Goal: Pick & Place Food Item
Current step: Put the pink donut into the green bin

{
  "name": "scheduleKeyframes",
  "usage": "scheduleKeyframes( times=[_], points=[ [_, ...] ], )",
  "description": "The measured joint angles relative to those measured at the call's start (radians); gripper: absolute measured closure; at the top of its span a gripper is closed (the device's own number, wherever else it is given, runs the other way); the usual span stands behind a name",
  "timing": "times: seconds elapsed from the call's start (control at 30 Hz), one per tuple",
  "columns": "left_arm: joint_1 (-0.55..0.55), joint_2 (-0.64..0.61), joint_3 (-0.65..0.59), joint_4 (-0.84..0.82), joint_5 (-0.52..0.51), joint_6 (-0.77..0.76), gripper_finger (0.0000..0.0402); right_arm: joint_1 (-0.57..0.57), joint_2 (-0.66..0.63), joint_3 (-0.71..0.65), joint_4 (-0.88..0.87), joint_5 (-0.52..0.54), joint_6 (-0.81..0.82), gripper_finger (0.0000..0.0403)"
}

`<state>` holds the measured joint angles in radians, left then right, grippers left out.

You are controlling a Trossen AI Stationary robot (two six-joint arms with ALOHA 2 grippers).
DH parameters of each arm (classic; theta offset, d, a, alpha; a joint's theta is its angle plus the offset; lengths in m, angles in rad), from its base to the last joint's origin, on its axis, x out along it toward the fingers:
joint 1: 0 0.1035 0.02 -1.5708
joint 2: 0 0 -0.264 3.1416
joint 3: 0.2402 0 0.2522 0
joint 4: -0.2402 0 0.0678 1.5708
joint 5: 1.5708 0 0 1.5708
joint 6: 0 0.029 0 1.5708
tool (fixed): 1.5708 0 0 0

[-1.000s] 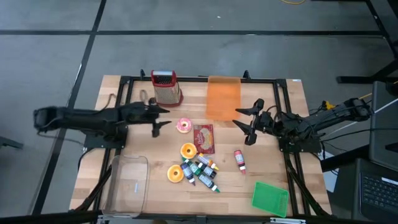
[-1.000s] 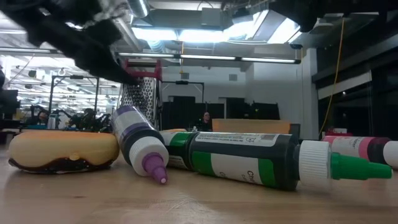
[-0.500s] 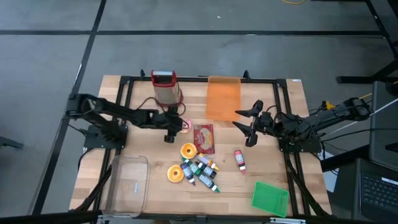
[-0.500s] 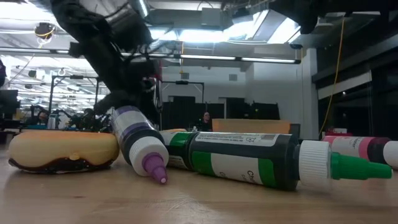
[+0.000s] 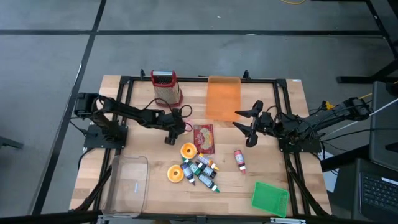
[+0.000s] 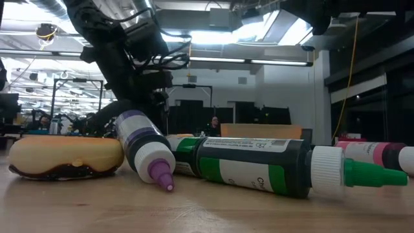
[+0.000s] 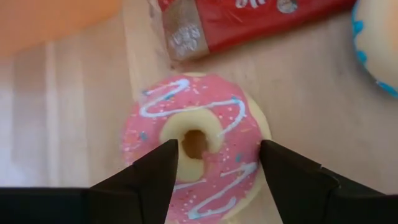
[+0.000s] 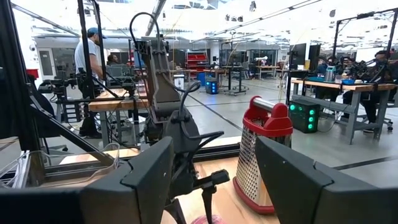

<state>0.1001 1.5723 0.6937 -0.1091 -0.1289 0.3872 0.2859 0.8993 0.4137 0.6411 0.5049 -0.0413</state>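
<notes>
**Q:** Since the earlier frame, what has moved?

**A:** Your left arm has swung in from the table's 9 o'clock edge and dropped. Its gripper now points steeply down over the pink donut, just left of table centre.

**Q:** What is the left gripper's state?

**A:** You will see its fingers spread wide, one on each side of the donut's hole and above the icing. It grips nothing.

**Q:** Where is the donut relative to other items?

**A:** You will find it at 9 o'clock from the red packet, close beside it, and at 5 o'clock from the grater.

**Q:** And your right gripper?

**A:** Your right gripper hangs at the packet's 3 o'clock, jaws wide apart, empty.
</notes>
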Motion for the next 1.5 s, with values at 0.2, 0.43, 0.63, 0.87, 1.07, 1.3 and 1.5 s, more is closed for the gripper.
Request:
scheduleKeyframes(
  times=[0.2,0.43,0.63,0.87,1.07,1.3,1.5],
  points=[
    [-0.002,0.001,-0.001,-0.014,0.046,-0.016,0.0185,0.000,0.000,0.000,0.000,0.000,0.003,0.0172],
    [0.024,0.001,-0.001,-0.013,0.040,-0.015,0.0195,0.000,0.000,0.000,0.000,0.000,0.007,0.0172],
    [0.028,0.001,-0.001,0.033,0.053,0.000,0.0292,0.000,0.000,0.000,0.000,0.000,0.007,0.0172],
    [0.028,0.001,0.090,0.001,0.197,0.007,0.0389,0.000,0.000,0.000,0.000,-0.030,0.007,0.0172],
    [0.029,0.001,0.220,-0.052,0.335,0.062,0.0382,0.000,0.000,0.000,-0.017,-0.098,0.007,0.0172],
    [0.054,0.001,0.343,0.014,0.654,0.049,0.0386,0.000,0.000,0.000,-0.094,-0.124,0.007,0.0172],
    [0.116,0.000,0.394,0.165,0.924,-0.055,0.0385,0.000,0.033,0.000,-0.102,-0.156,-0.010,0.0172]
  ],
)
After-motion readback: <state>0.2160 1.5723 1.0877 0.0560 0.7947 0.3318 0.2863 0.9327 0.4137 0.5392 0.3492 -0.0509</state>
